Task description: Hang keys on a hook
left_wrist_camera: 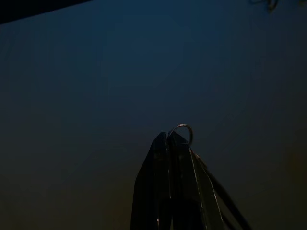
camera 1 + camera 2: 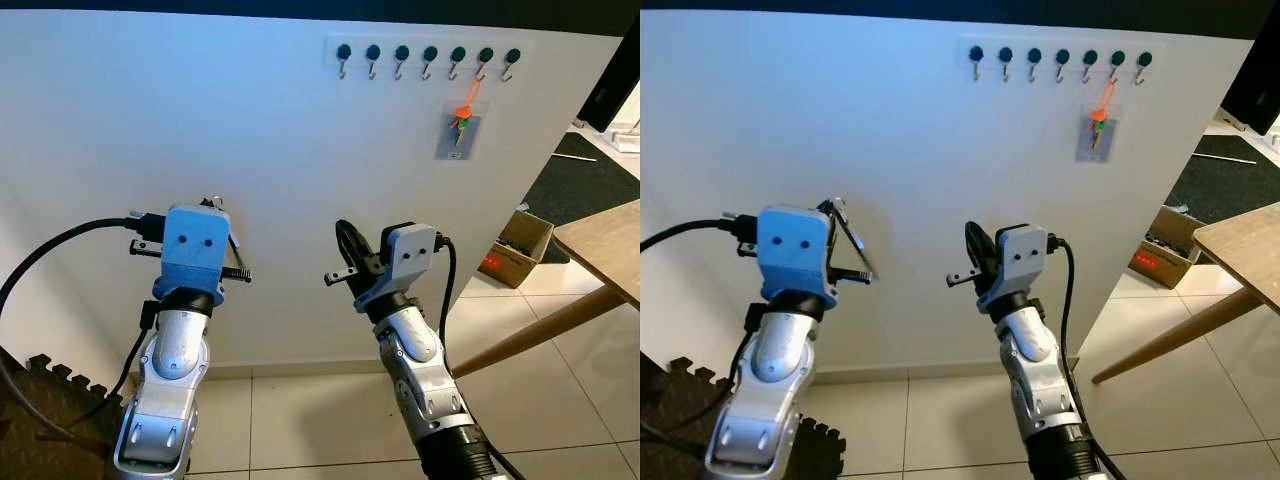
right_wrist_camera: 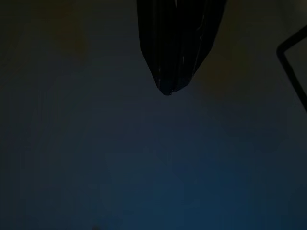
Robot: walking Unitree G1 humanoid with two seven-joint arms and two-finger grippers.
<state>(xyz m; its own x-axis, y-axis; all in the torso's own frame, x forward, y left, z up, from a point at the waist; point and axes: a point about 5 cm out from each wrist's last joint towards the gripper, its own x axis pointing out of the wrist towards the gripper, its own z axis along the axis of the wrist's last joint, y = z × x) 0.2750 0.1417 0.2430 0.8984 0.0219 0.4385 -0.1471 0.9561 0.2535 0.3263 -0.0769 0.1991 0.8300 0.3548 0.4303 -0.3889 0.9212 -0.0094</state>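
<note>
A white rail of several black-knobbed hooks [image 2: 428,58] is fixed high on the white wall. An orange-and-green key bunch [image 2: 462,118] hangs by an orange loop from the second hook from the right, over a grey tag. My left gripper [image 2: 213,204] is raised before the wall, well below and left of the rail, shut on a set of keys [image 2: 851,232]. The metal ring [image 1: 183,130] pokes out past the fingertips in the left wrist view. My right gripper [image 2: 343,232] is held up beside it, shut and holding nothing, its fingers [image 3: 168,57] pressed together.
A wooden table [image 2: 608,246] with a slanted leg juts in at the right. A cardboard box [image 2: 516,249] sits on the tiled floor by the wall's end, with a dark rug [image 2: 582,172] beyond. Foam mat [image 2: 40,398] lies at lower left.
</note>
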